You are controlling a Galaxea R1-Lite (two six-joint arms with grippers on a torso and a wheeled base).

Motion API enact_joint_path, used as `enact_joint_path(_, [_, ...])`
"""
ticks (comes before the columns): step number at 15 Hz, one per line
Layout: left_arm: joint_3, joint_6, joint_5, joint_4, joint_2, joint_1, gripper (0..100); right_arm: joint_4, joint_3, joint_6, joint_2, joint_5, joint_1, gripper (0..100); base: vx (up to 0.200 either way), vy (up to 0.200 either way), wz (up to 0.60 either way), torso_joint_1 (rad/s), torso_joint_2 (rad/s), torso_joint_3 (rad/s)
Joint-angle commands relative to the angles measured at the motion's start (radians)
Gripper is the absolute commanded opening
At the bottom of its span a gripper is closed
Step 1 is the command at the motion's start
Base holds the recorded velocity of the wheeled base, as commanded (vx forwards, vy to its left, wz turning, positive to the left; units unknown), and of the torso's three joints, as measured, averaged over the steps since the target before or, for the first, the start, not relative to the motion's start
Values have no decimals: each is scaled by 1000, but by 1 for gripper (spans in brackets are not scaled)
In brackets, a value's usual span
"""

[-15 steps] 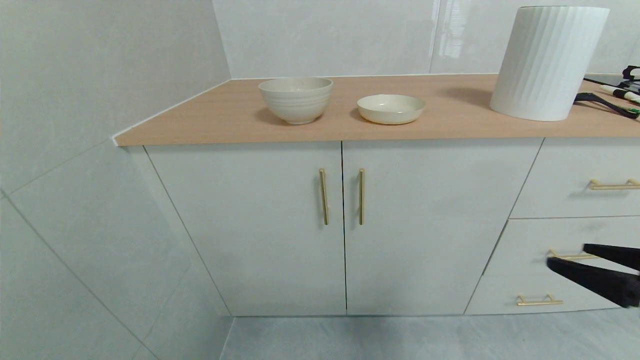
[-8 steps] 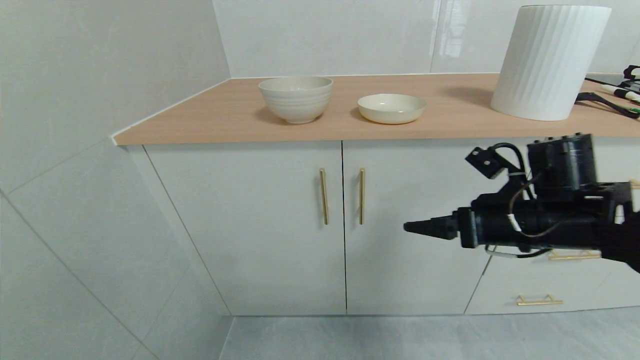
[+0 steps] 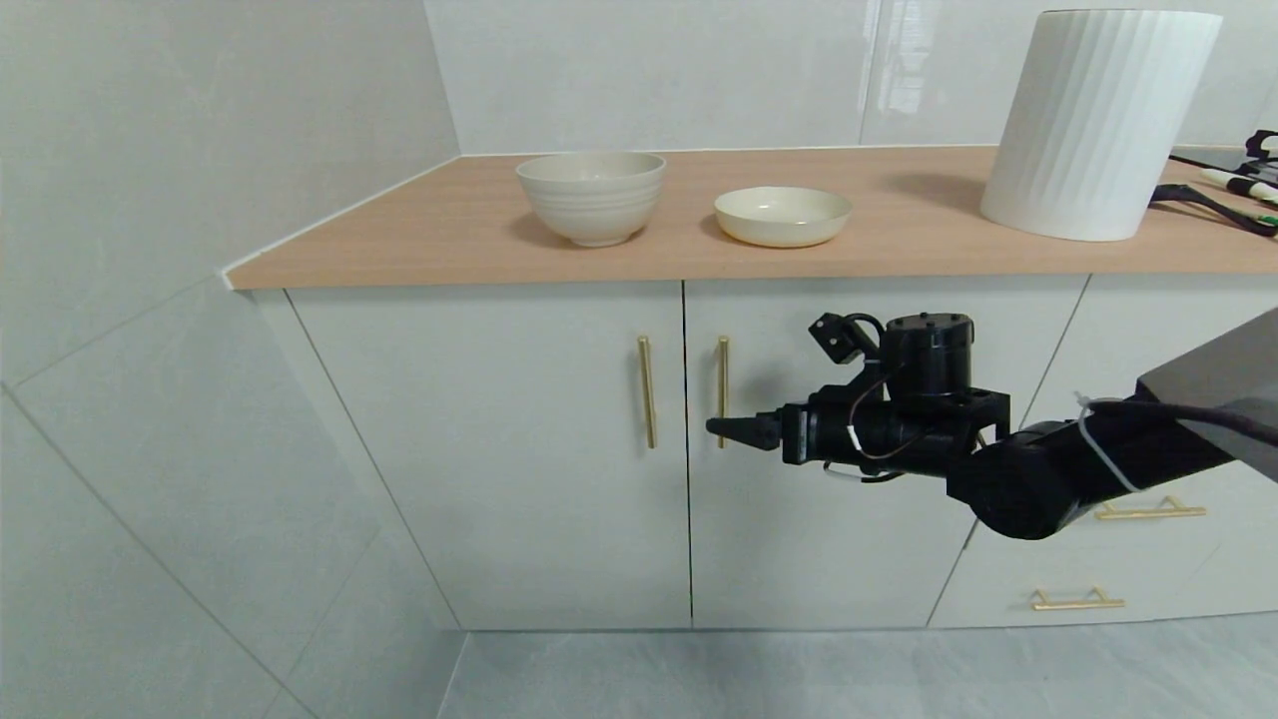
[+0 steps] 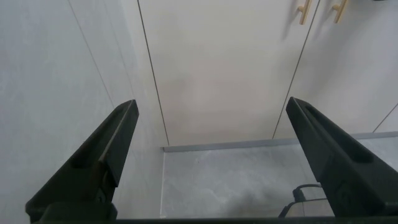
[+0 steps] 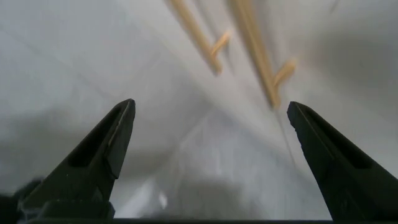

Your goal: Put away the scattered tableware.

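Wooden counter (image 3: 899,250) across the upper frame: deep bowl (image 3: 590,197) left of centre, shallow dish (image 3: 781,216) just right of it. Below at centre, right hand (image 3: 721,428), fingers apart, points at the right door's gold handle (image 3: 721,374). Left hand (image 4: 211,118) gapes wide too.

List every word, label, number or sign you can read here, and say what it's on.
No readable text anywhere: none on the bowl, the dish, the white ribbed container, the cabinet doors or the right gripper.
The utensils beside the container are too small to show any marking.
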Motion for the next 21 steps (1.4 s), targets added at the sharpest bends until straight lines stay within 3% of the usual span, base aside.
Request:
enact_joint_path(1, [0, 0, 0, 0, 0, 0, 100, -57, -19, 10, 68, -19, 2, 100, 0, 0, 0, 0, 0, 0])
enact_joint_path(7, [1, 0, 0, 0, 0, 0, 100, -154, -45, 105, 79, -48, 25, 100, 0, 0, 0, 0, 0, 0])
enact_joint_path(9, [0, 0, 0, 0, 0, 0, 100, -168, -74, 163, 88, -109, 57, 100, 0, 0, 0, 0, 0, 0])
enact_joint_path(16, [0, 0, 0, 0, 0, 0, 100, -186, -91, 159, 112, -217, 114, 100, 0, 0, 0, 0, 0, 0])
enact_joint_path(21, [0, 0, 0, 0, 0, 0, 100, -220, -80, 159, 114, -225, 122, 100, 0, 0, 0, 0, 0, 0])
